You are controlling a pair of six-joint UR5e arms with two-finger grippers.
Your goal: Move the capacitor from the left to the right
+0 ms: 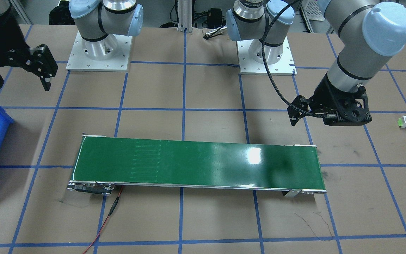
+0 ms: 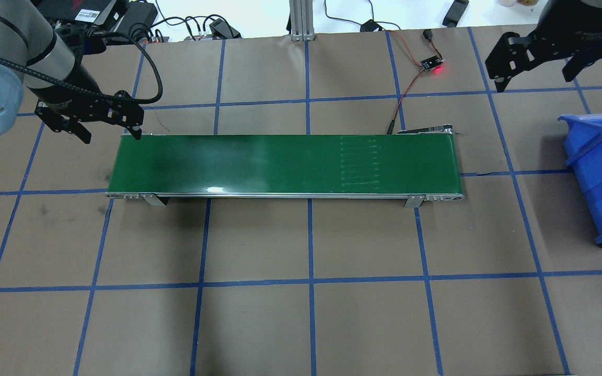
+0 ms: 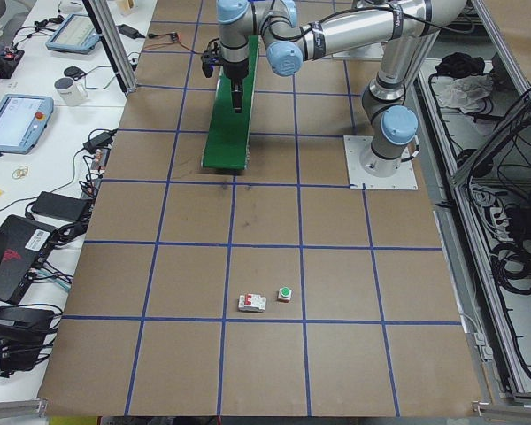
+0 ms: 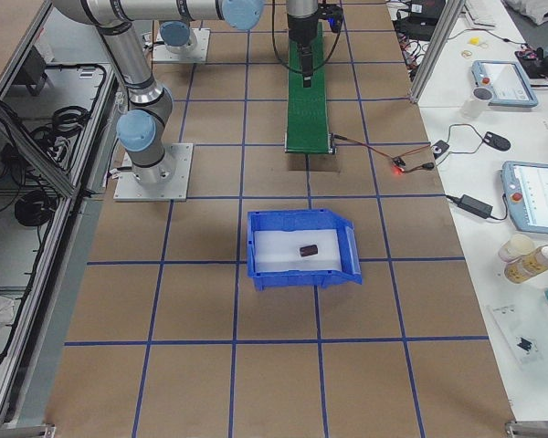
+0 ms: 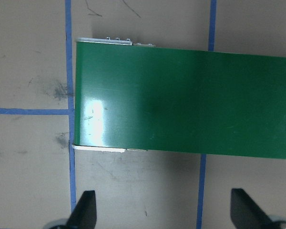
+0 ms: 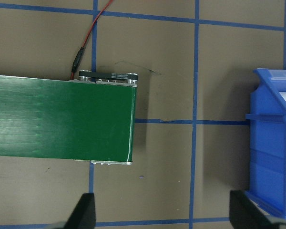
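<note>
Across the table [image 2: 306,324] I see the capacitor [image 4: 309,249] lying in the bin [image 4: 256,246], the left gripper [image 5: 163,205] spread empty by the belt's [image 2: 280,164] end, the right gripper [image 6: 163,202] spread empty near the bin, which a low swing could knock askew.

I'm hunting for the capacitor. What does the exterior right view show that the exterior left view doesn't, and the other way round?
Only exterior right: the blue bin with the capacitor lying inside it on its white floor. Only exterior left: a green-capped part and a white block side by side on the table, apart from each other. Both: the green belt, with nothing on the stretch that shows.
</note>
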